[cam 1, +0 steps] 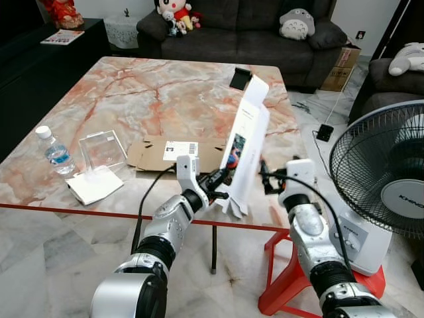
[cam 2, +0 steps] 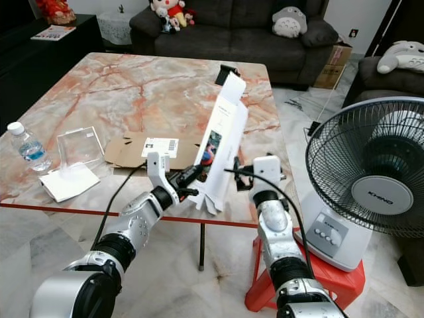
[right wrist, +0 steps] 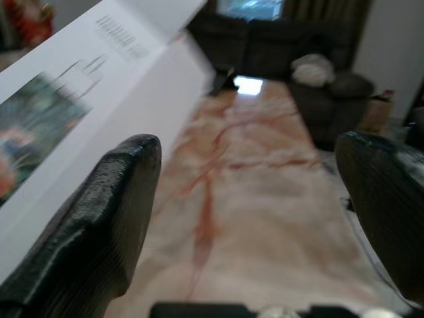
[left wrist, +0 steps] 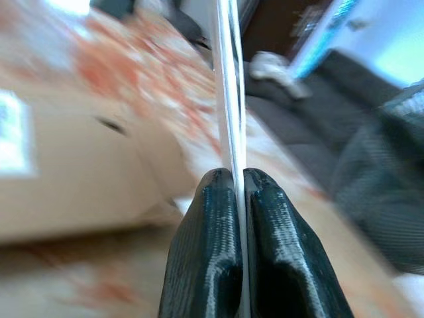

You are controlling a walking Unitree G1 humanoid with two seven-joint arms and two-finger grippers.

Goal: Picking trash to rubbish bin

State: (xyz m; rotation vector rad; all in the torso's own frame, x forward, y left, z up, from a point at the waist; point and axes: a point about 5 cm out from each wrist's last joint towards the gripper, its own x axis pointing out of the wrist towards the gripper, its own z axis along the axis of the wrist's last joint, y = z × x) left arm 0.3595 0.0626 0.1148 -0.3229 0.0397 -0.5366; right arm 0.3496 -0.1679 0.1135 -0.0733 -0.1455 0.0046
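A tall white flattened carton (cam 1: 246,142) with a coloured picture stands tilted above the near edge of the marble table (cam 1: 132,93). My left gripper (cam 1: 222,177) is shut on its lower part; in the left wrist view both fingers (left wrist: 205,245) pinch the thin white sheet (left wrist: 228,99) edge-on. My right gripper (cam 1: 265,175) is open just to the right of the carton, with the carton's printed face (right wrist: 73,126) beside one finger (right wrist: 99,232). More trash lies on the table: a flat brown cardboard piece (cam 1: 172,154), a clear plastic box (cam 1: 103,149), a white paper (cam 1: 95,185) and a water bottle (cam 1: 54,151).
A standing fan (cam 1: 387,179) on a red stool (cam 1: 285,278) is close on the right. A small black object (cam 1: 240,77) sits at the table's far side. A dark sofa (cam 1: 252,26) with plush toys stands behind, and a cardboard box (cam 1: 341,66) beside it.
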